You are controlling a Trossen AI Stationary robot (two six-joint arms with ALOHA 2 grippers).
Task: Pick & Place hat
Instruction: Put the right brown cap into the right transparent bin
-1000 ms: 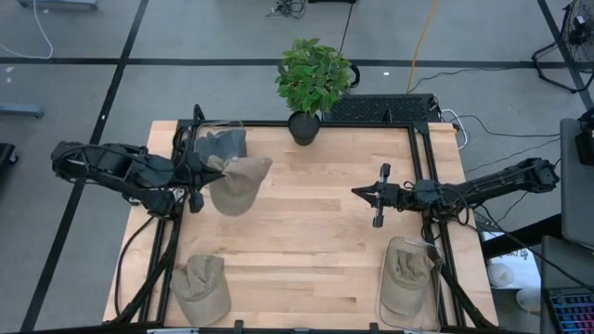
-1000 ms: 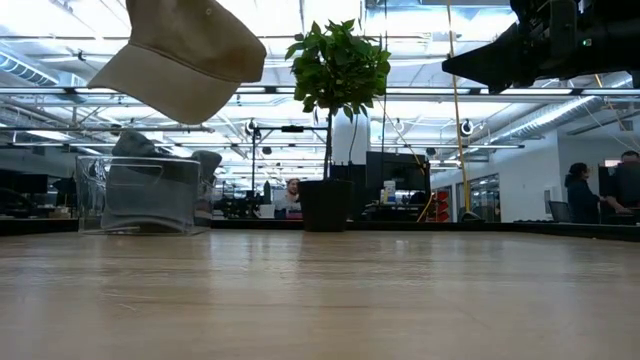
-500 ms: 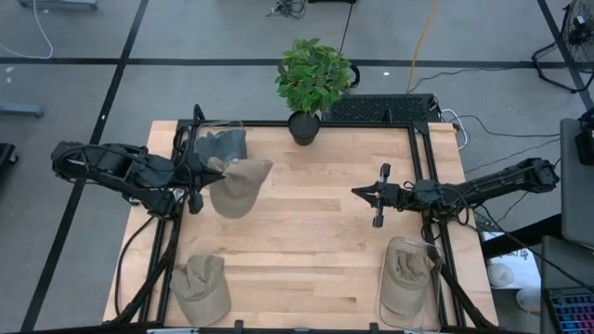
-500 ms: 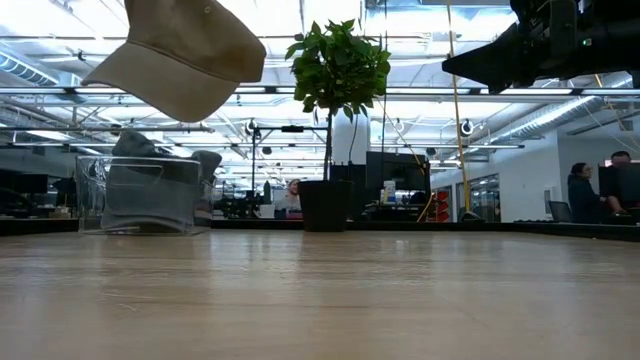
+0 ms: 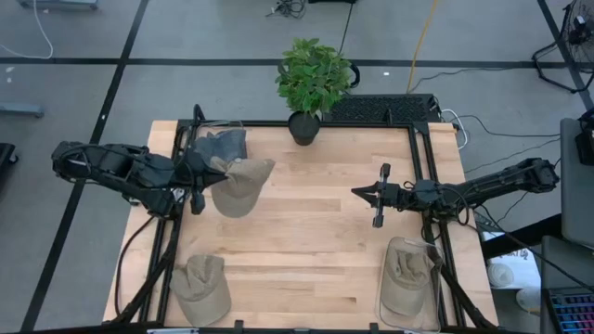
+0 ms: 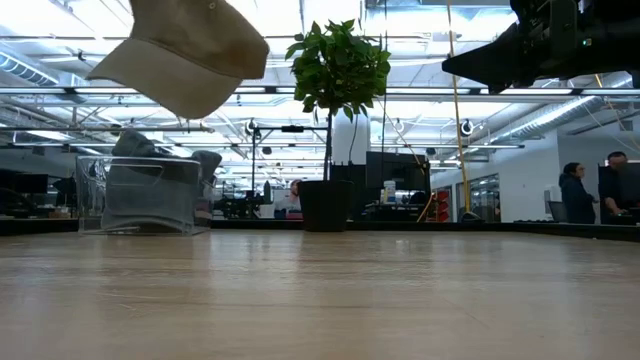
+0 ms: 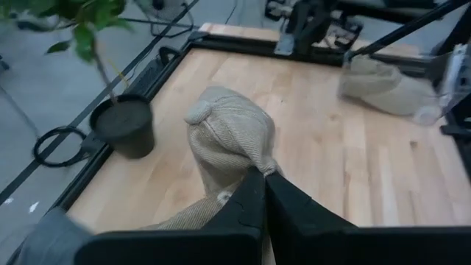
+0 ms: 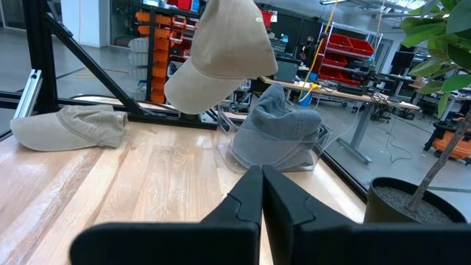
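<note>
While tan hat (image 5: 239, 184) held aloft, clamped in left gripper (image 5: 206, 171); right gripper (image 5: 364, 193) closed, empty, above table (image 5: 306, 250).

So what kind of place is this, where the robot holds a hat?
Probably a big workshop or robotics lab. Behind the wooden table you can see red storage bins, workbenches and people at desks, under a high ceiling with lights.
</note>
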